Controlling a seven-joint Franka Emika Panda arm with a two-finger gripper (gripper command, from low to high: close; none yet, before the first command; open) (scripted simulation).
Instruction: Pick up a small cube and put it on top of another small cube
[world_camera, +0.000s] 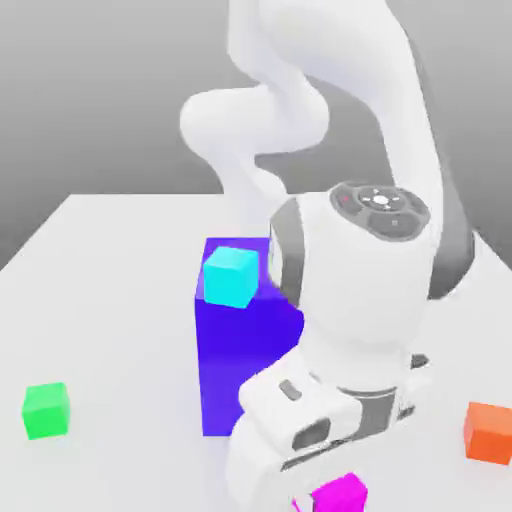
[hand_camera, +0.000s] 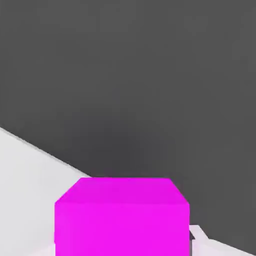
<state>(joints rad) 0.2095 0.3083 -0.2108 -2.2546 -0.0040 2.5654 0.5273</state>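
One small bright magenta-pink cube (hand_camera: 121, 217) is held up in the gripper close under the hand camera, off the white tabletop (world_camera: 110, 300), near the bottom of the exterior view, just below the arm's hand. The pincer is clenched on it.

Nearby: a big blue-violet block (world_camera: 245, 370) carrying a small cyan cube (world_camera: 231, 277); a small green cube (world_camera: 46, 410) well to the exterior view's left; a small orange cube (world_camera: 489, 431) to its right.

Judgement: carrying stage. Keep the pincer closed while travelling, and stay clear of the tall block.
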